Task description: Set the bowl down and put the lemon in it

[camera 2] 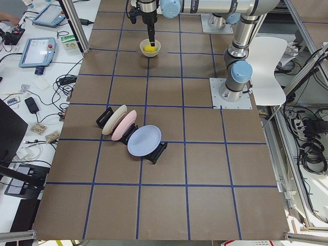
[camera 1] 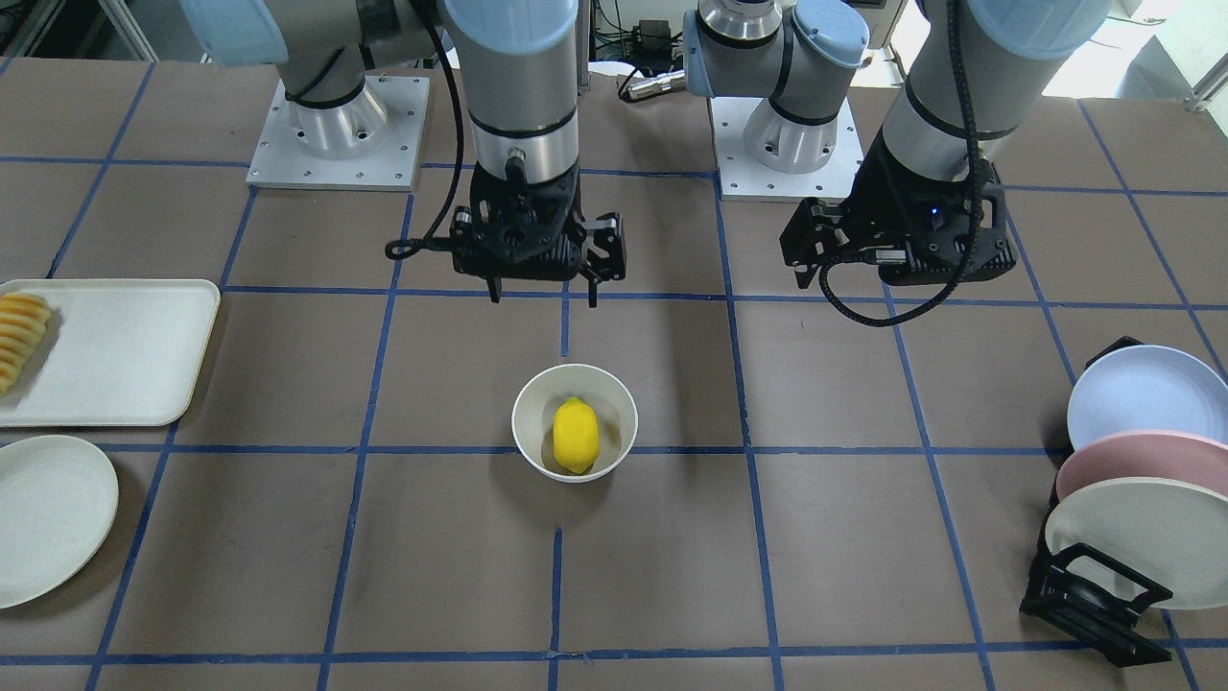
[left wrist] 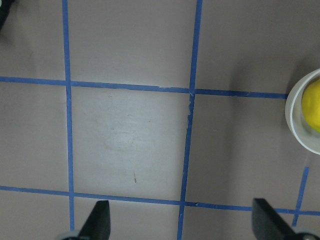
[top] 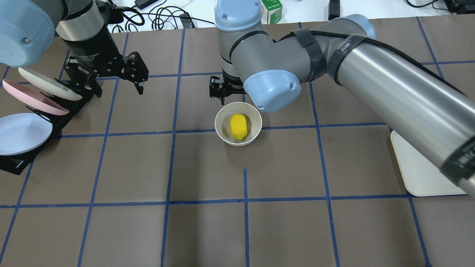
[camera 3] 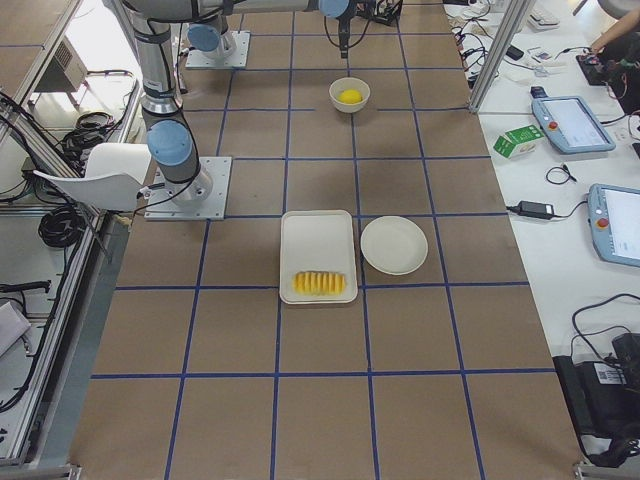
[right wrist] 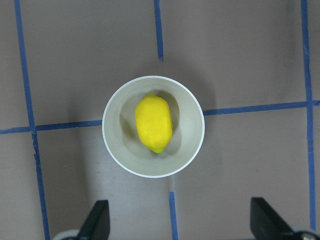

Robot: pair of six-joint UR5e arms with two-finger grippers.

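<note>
The off-white bowl (camera 1: 531, 422) stands upright on the brown table near its middle, with the yellow lemon (camera 1: 576, 437) lying inside it. Both show in the overhead view too: bowl (top: 222, 126), lemon (top: 238, 127). My right gripper (camera 1: 544, 297) hangs above the table just on the robot's side of the bowl, open and empty. The right wrist view looks straight down on the bowl (right wrist: 189, 125) and lemon (right wrist: 153, 122), with the fingers wide apart. My left gripper (top: 119, 88) is open and empty, well off to the bowl's side; its wrist view catches the bowl's rim (left wrist: 295, 120) at the edge.
A black rack (camera 1: 1084, 595) holds blue, pink and cream plates (camera 1: 1142, 480) near my left arm. A white tray (camera 1: 125, 355) with a ridged, golden-brown bread roll and a white plate (camera 1: 48, 518) lie on my right side.
</note>
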